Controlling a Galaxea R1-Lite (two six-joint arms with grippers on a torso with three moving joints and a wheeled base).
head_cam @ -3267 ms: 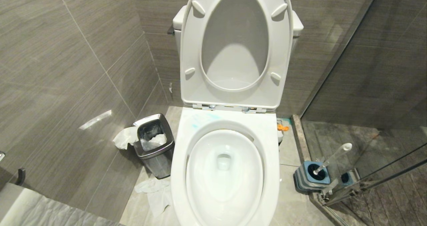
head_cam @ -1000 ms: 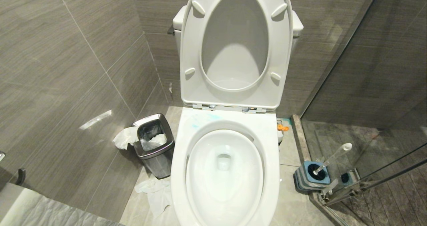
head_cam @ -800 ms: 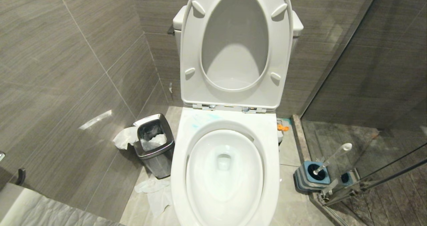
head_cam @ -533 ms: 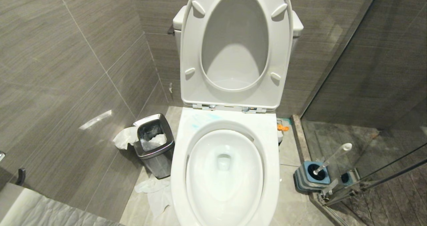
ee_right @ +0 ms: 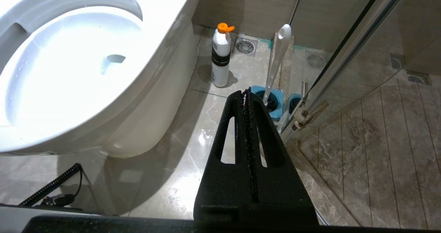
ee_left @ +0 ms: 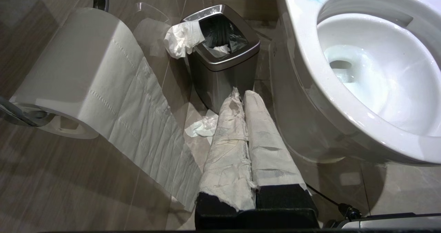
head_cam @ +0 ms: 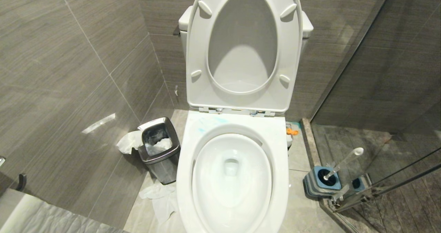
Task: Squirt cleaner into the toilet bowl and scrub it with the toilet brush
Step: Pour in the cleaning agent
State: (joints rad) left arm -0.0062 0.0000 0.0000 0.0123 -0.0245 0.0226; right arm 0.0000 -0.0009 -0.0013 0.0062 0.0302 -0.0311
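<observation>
1. Presumably light and stiff, the toilet brush (head_cam: 339, 166) stands in its blue holder (head_cam: 318, 184) on the floor, right of the toilet bowl (head_cam: 232, 178); its slim handle's upper end suits grasping.
2. Left gripper (ee_left: 241, 97) and right gripper (ee_right: 245, 92) hang low, jaws clenched, empty.

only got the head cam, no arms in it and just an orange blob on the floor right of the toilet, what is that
Observer: A white bottle with an orange cap, standing upright on the floor beside the toilet bowl.
Operator: ok wheres the right gripper
Observer: The right gripper hangs low over the floor, jaws shut and empty, aimed toward the toilet brush standing in its holder.
Operator: and the left one
Observer: The left gripper, jaws shut and wrapped in paper, points at the waste bin.
</observation>
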